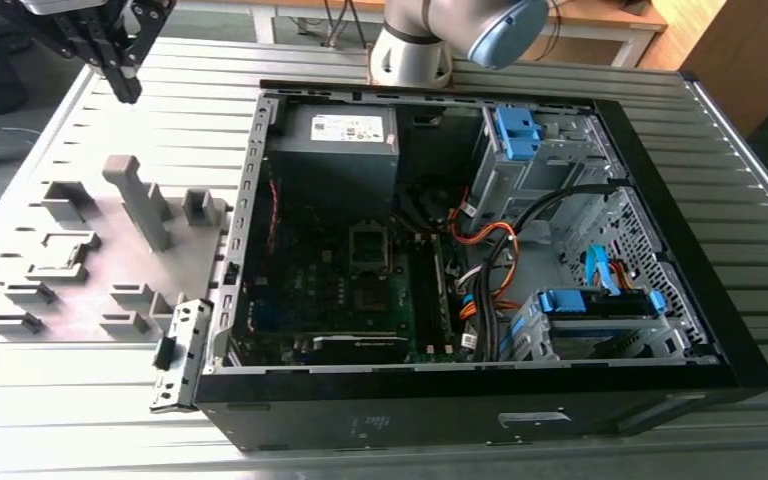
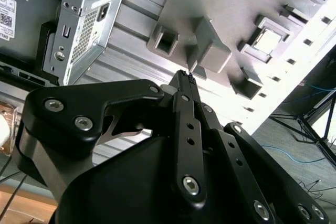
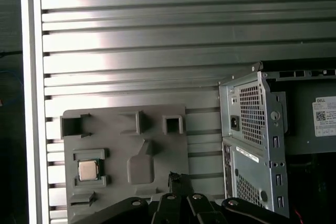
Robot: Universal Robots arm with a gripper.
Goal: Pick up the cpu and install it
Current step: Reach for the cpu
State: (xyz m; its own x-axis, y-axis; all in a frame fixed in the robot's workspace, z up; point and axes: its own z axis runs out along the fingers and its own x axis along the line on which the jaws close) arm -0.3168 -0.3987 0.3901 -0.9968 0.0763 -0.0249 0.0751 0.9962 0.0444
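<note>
Cpu (image 3: pixel 87 170) lies in its recess on the grey fixture plate (image 3: pixel 169 157), apart from the gripper (image 1: pixel 128 95); its fingers are closed together, holding nothing; lowered unopened or off-centre, they could scrape the chip or hit the recess walls.

Black metal gripper (image 1: pixel 128 92): its upper body is cut off by the exterior view's top edge. In the first wrist view its links hide one edge of the flat grey plastic fixture plate (image 3: pixel 157 145).
</note>
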